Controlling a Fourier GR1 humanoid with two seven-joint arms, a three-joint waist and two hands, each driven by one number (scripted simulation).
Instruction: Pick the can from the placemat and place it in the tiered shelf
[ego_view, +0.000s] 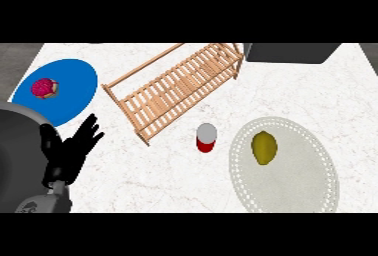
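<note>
So, can (207, 137) upright btwn tiered shelf (177, 85) & placemat (295, 175) — left hand (68, 152) spread wide.

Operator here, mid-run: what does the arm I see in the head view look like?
The left hand is black all over, with slim fingers and a thumb. It joins a grey forearm at the wrist. No cables show. The right hand is out of view.

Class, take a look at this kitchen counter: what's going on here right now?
Nothing is being held. The robot's left hand rests open at the view's left, below the blue plate. The red can stands upright on the counter between the wooden tiered shelf and the pale placemat, which carries a lemon. The right hand is out of view.
</note>
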